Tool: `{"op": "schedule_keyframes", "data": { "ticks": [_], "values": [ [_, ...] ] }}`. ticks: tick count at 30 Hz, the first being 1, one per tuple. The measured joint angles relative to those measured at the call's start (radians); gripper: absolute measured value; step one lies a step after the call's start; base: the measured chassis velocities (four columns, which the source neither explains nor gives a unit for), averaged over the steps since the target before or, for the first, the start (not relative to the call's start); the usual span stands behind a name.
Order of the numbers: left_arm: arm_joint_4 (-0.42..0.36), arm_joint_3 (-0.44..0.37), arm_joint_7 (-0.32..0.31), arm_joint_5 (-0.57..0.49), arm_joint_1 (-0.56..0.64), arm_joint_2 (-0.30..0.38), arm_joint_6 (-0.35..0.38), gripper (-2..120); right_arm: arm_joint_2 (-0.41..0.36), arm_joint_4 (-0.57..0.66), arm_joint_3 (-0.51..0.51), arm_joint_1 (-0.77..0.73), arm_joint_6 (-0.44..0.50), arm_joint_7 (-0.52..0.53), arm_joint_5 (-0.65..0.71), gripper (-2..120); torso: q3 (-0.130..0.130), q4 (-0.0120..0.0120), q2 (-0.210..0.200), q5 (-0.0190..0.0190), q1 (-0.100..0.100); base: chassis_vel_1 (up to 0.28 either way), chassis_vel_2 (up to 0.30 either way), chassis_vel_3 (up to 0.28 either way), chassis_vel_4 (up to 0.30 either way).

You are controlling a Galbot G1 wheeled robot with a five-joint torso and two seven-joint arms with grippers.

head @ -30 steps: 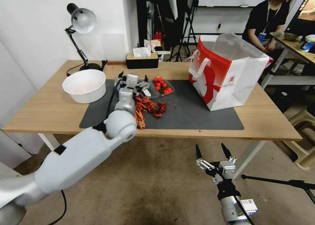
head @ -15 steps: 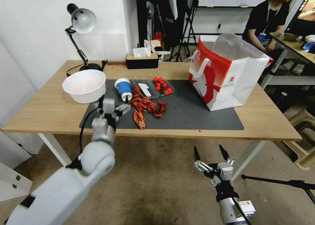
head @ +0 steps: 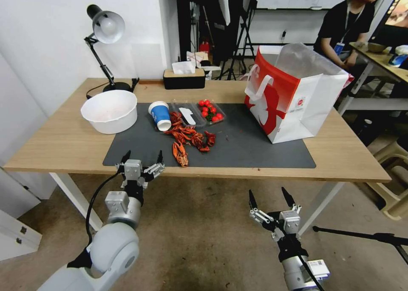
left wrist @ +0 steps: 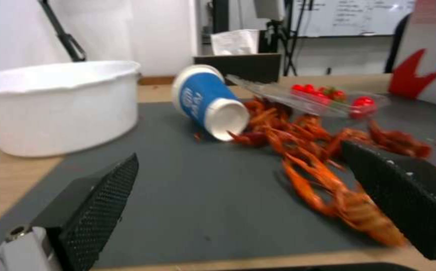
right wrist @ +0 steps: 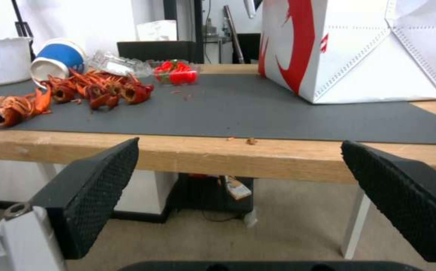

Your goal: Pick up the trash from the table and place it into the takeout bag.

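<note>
Hovering left hand, fingers spread | near table edge | holding nothing

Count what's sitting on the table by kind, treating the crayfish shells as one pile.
Bowl: 1
Paper cup: 1
Tomato tray: 1
Crayfish pile: 1
Takeout bag: 1
Lamp: 1
Tissue box: 1
Total: 7
</note>
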Motion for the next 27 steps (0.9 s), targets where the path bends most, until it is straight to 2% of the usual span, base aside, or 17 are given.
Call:
{"op": "schedule_keyframes", "data": {
  "ticks": [8, 13, 15, 18, 27],
  "values": [
    [0.012, -0.002, 0.012, 0.008, 0.020, -0.017, -0.013, 100, -0.003, 0.002, 0.006, -0.004, 0.002, -0.001, 0.003, 100, 0.000, 0.0000, 0.000, -0.0001, 0.000, 0.000, 0.000, 0.000, 0.000],
    [0.027, 0.003, 0.029, -0.023, -0.007, -0.014, -0.016, 100, -0.009, 0.010, 0.012, -0.006, 0.002, -0.012, 0.015, 100, 0.000, 0.0000, 0.000, -0.0001, 0.000, 0.000, 0.000, 0.000, 0.000],
    [0.055, 0.017, 0.029, -0.083, -0.070, -0.005, -0.003, 100, -0.018, 0.018, 0.020, -0.006, 0.004, -0.026, 0.031, 100, 0.000, -0.0001, 0.000, 0.0000, 0.000, 0.000, 0.000, 0.000, 0.000],
    [0.081, 0.030, 0.028, -0.111, -0.124, 0.003, 0.016, 100, -0.021, 0.022, 0.027, -0.007, 0.004, -0.028, 0.034, 100, 0.000, 0.0001, 0.000, 0.0000, 0.000, 0.000, 0.000, 0.000, 0.000],
    [0.166, 0.128, -0.049, -0.250, -0.412, 0.012, 0.105, 100, -0.019, 0.024, 0.053, -0.019, 0.006, -0.029, 0.035, 100, 0.000, -0.0001, 0.000, 0.0000, 0.000, 0.000, 0.000, 0.000, 0.000]
  ]
}}
